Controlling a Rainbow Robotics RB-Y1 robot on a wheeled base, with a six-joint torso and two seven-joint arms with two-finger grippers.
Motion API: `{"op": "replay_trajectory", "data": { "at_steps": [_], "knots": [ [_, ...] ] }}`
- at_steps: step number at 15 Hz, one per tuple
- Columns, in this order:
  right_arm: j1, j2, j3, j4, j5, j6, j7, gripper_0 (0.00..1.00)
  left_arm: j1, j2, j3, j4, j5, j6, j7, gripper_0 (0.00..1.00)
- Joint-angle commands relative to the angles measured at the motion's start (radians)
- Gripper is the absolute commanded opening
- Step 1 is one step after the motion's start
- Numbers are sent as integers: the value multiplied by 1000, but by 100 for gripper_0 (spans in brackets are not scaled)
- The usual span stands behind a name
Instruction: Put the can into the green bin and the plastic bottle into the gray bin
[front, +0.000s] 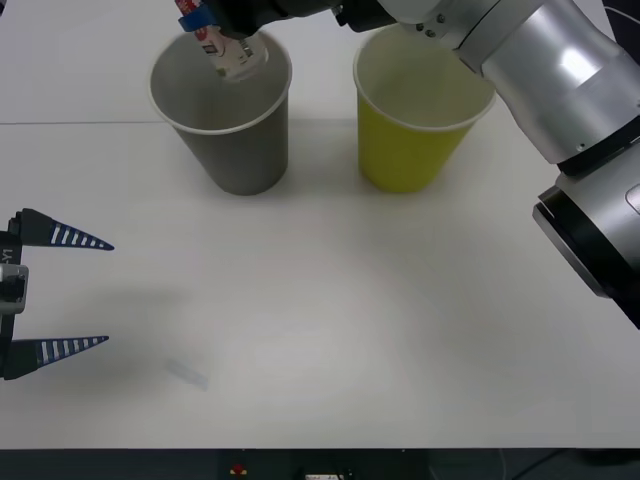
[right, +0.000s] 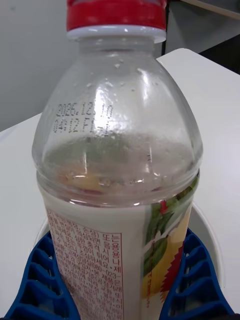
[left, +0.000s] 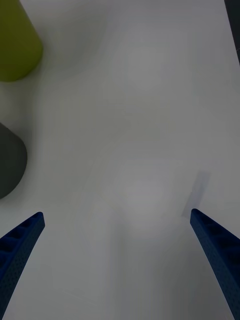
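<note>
Bottle (front: 222, 45) clamped between the blue fingers of the right gripper (right: 120, 280), red cap away from the wrist, held tilted over the mouth of the gray cup (front: 228, 125) near the table's (front: 350, 330) far edge, probably poised for a drop inside. Nearer, by the left edge, left gripper (front: 75, 292) idle over bare tabletop, fingers spread wide. By count: one bottle, two cups, gray and yellow-green cup (front: 415, 120) side by side and apart; no can anywhere.

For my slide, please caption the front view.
Right gripper holds the plastic bottle above the gray bin.
</note>
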Motion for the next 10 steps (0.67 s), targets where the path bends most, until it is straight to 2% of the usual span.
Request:
{"op": "replay_trajectory", "data": {
  "at_steps": [1, 2, 3, 4, 5, 10],
  "knots": [
    [-4, 11, 5, 3, 4, 3, 2, 0, 0, 0, 0, 0, 0, 0, 0, 100],
    [-3, 14, 5, 3, 6, 4, 2, 0, 0, 0, 0, 0, 0, 0, 0, 100],
    [-3, 15, 5, 3, 6, 4, 2, 23, 0, 0, 0, 0, 0, 0, 0, 100],
    [-3, 17, 4, 3, 4, 4, 2, 72, 0, 0, 0, 0, 0, 0, 0, 100],
    [-3, 17, 4, 3, -1, 6, 0, 100, 0, 0, 0, 0, 0, 0, 0, 100],
    [-3, 6, -2, 1, -16, 6, 8, 100, 0, 0, 0, 0, 0, 0, 0, 100]
  ]
}}
